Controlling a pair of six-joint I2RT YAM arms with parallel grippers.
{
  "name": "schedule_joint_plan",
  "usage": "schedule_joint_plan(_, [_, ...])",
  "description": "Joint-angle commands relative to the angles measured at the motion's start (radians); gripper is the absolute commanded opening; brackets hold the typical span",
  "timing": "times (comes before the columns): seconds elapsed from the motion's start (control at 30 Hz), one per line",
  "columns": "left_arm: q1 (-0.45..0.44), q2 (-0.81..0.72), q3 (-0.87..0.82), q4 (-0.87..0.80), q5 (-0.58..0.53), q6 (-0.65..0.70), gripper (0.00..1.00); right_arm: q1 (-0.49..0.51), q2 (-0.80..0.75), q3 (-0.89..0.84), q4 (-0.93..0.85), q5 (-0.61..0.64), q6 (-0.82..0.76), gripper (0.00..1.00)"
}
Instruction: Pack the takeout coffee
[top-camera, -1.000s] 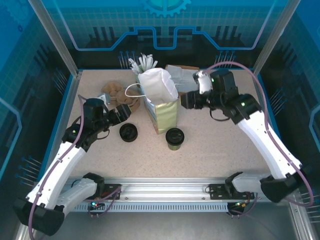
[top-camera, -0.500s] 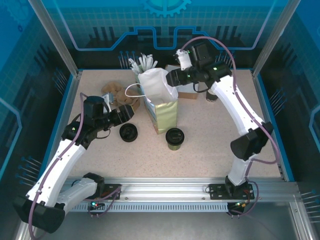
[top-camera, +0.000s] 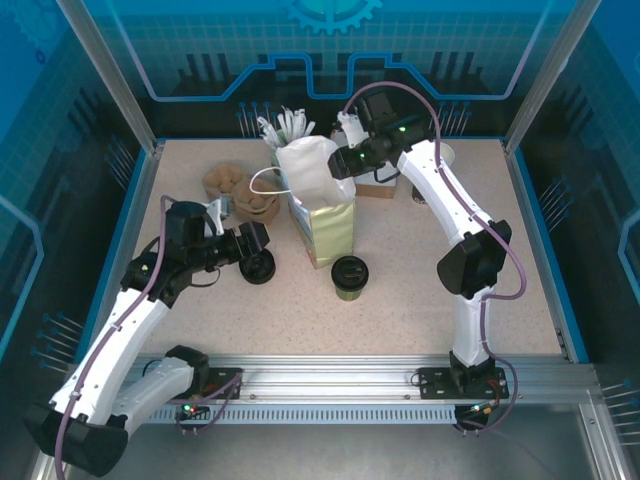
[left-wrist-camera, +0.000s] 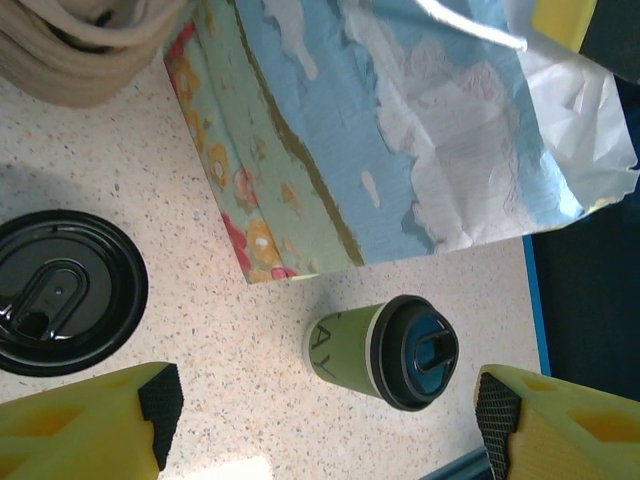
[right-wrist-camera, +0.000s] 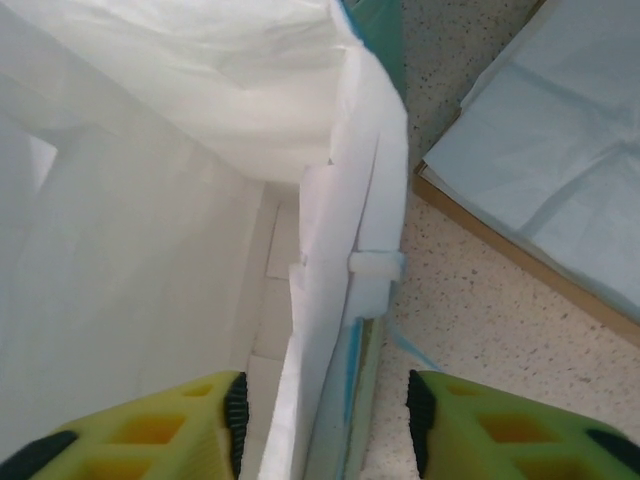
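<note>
While the speckled table (top-camera: 420, 300) spreads wide, the bag (top-camera: 325, 200) stands upright at its middle, mouth open. From above, the right gripper (top-camera: 340, 162) hangs at the bag's far-right rim. Its wrist camera adds what the top view can't: jaws apart, one finger (right-wrist-camera: 150, 430) inside the white interior, the other outside, the paper wall between them with a gap on each side. The left gripper (top-camera: 258, 240) hovers well above the table, left of the bag, jaws spread wide on nothing; its wrist view catches the bag's flowered side. The coffee (top-camera: 349, 277) stands upright and capped just in front of the bag, apart from it and both grippers. A spare lid (top-camera: 258, 267) lies flat by the left gripper.
</note>
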Motion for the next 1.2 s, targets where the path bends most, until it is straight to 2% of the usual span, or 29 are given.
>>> schedule_joint_plan(0.0, [-0.016,-0.018,-0.011,0.019,0.049,0.019,0.78,-0.012,-0.002,0.042,-0.022,0.001,-0.013,0.36])
schedule_joint_plan(0.17, [-0.081,-0.007,0.000,0.037,0.026,0.024,0.75,-0.015,-0.020,0.039,-0.036,0.039,-0.029,0.22])
schedule_joint_plan(0.3, [-0.181,-0.005,0.004,0.064,-0.051,0.051,0.74,-0.029,-0.050,0.012,-0.038,0.064,-0.025,0.14])
schedule_joint_plan(0.6, [-0.263,0.023,0.001,0.106,-0.086,0.040,0.72,-0.079,-0.144,-0.082,-0.045,0.101,-0.004,0.12])
schedule_joint_plan(1.17, [-0.426,0.123,0.033,0.174,-0.185,0.048,0.72,-0.191,-0.405,-0.402,-0.026,0.116,0.148,0.12])
